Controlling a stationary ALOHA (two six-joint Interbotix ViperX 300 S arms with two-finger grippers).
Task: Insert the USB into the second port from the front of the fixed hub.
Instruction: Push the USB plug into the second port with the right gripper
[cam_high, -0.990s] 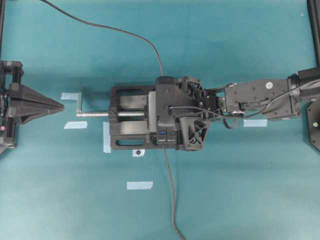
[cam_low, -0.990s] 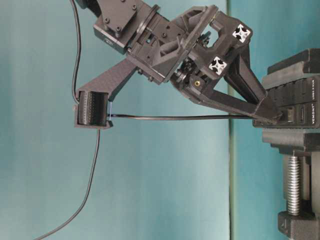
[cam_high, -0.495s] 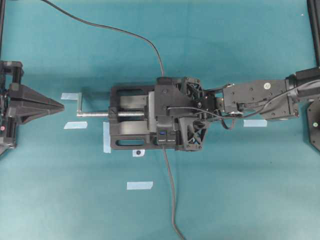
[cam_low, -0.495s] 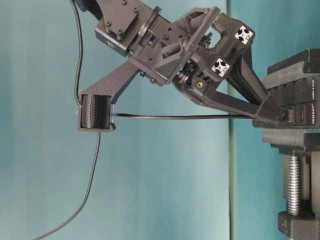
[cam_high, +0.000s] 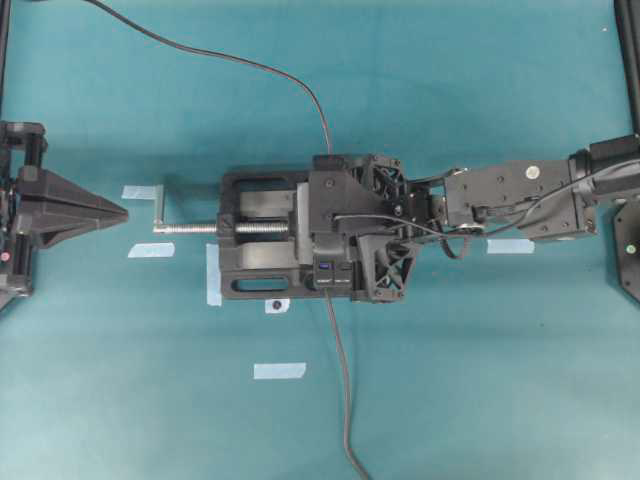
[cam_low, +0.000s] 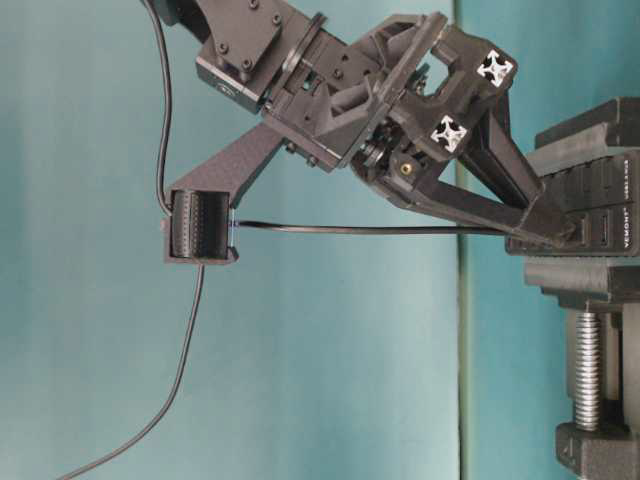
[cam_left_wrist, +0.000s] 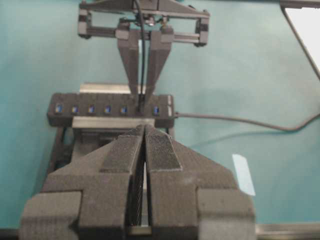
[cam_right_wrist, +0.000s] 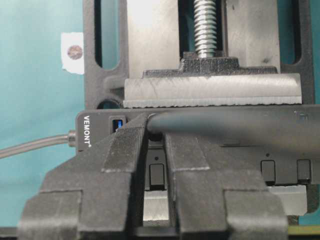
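The fixed hub (cam_right_wrist: 95, 131), a black strip with blue ports, is clamped in the vise. My right gripper (cam_right_wrist: 156, 131) is shut on the USB (cam_right_wrist: 155, 136), whose cable (cam_right_wrist: 225, 125) leads off to the back left. The plug sits at the second port from the hub's lead end, beside one uncovered blue port (cam_right_wrist: 117, 124). In the left wrist view the right gripper (cam_left_wrist: 142, 97) comes down onto the hub (cam_left_wrist: 100, 109), one port in from its right end. From table level its fingertips (cam_low: 560, 232) touch the hub's face (cam_low: 600, 225). How deep the plug sits is hidden. My left gripper (cam_high: 120, 212) is shut and empty, far left.
The black bench vise (cam_high: 255, 240) with its screw handle (cam_high: 160, 212) stands mid-table. The hub's own lead (cam_high: 340, 380) runs to the front edge. The USB's cable (cam_high: 250, 65) trails to the back left. Blue tape pieces (cam_high: 279, 371) lie on the teal mat.
My right gripper with the USB has edged slightly closer to the hub. The left gripper has not moved.
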